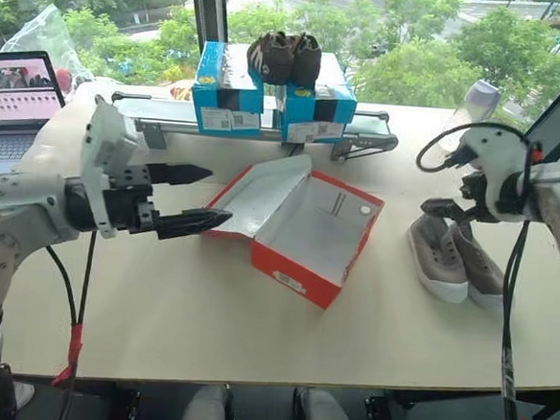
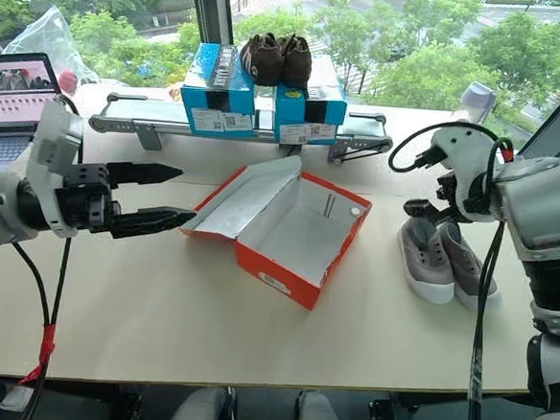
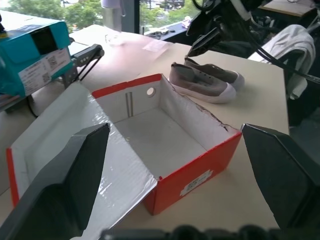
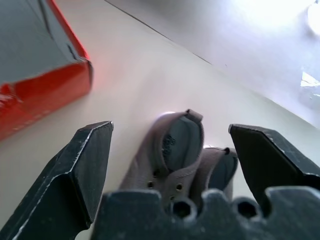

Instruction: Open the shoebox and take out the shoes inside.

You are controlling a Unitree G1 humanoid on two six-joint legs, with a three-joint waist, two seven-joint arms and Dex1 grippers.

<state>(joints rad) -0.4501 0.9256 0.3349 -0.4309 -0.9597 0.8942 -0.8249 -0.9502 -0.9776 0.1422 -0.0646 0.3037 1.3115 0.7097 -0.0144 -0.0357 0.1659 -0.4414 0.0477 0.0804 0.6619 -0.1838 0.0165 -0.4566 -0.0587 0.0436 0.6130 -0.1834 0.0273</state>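
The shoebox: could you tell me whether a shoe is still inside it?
No, the shoebox is empty; both shoes sit on the table beside it.

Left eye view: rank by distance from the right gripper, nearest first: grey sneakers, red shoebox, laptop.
1. Pair of grey-taupe sneakers, on the table just below the right gripper.
2. Open red cardboard shoebox, mid-table, toward the robot's left.
3. Open laptop, at the table's far left edge.

The shoebox point(image 1: 298, 232) looks like cardboard, red outside, with a white lining that shines slightly on the lid. The shoes point(image 1: 454, 259) are matt grey cloth with smooth white soles. The bench point(image 1: 186, 309) is smooth, pale and matt. Both blue boxes point(image 1: 269, 99) look like printed card
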